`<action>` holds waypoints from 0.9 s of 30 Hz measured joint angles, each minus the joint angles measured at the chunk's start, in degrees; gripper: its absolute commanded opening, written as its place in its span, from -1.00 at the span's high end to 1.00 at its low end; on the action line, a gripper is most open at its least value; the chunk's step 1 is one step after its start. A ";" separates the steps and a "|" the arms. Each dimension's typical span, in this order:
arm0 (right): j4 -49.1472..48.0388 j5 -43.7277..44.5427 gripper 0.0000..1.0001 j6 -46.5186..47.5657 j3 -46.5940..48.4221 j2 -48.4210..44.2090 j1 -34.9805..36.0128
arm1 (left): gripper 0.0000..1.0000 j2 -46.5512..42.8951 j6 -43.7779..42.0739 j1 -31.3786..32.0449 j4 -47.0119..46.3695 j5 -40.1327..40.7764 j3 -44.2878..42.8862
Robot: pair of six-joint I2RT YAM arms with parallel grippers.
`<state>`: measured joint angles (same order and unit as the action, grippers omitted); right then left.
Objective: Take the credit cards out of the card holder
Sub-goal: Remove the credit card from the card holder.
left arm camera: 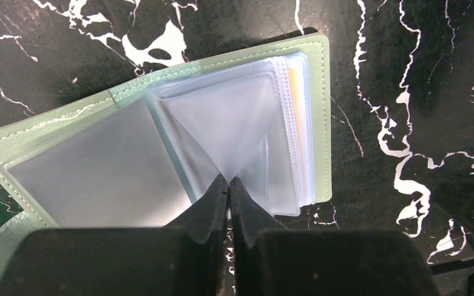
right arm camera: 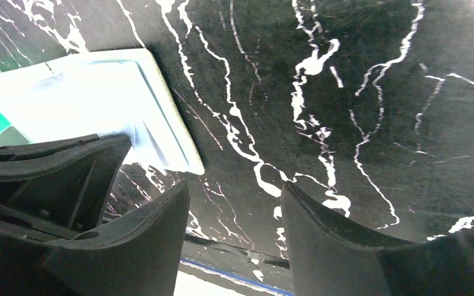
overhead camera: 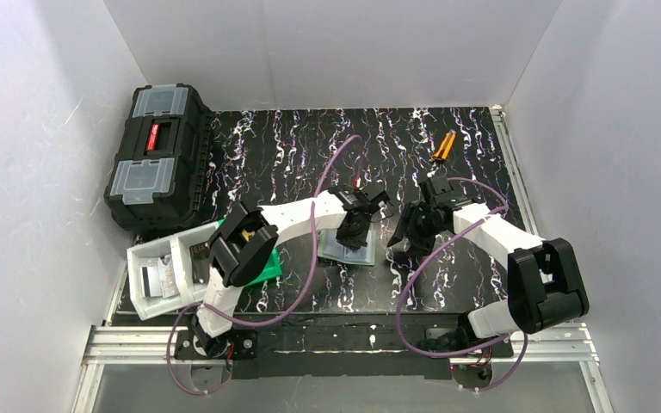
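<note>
Card holder (left arm camera: 68, 172): open flat, mid-tabletop (left arm camera: 419, 74). Credit cards (left arm camera: 294, 86): yellow edge showing in the right-hand stack. Left tool (left arm camera: 228, 185): closed, pinching a clear sleeve (left arm camera: 234, 123) of the holder. Right tool (right arm camera: 234, 209): jaws apart, empty, just beside the holder.

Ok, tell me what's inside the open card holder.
Frosted plastic sleeves fan out inside the card holder; the left tool pinches one. A thin yellow-orange card edge shows deep in the right-hand stack. The sleeves cover the rest, so how many cards are there cannot be told.
</note>
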<state>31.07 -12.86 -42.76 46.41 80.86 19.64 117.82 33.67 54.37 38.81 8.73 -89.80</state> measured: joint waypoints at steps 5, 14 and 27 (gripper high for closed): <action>0.00 -0.98 -0.26 0.11 1.90 1.90 2.75 | 1.00 -4.24 2.40 -2.82 -6.10 -5.42 6.93; -1.95 -2.36 -0.06 -0.57 6.36 6.27 8.72 | 1.00 -10.62 8.37 -8.22 -16.87 -16.35 18.93; -2.97 -1.51 0.00 -0.79 10.71 14.73 12.79 | 1.00 -13.68 12.81 -12.68 -26.99 -25.62 27.54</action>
<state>28.10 -14.37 -43.55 57.12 95.59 32.42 104.14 46.48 41.69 11.81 -16.88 -62.26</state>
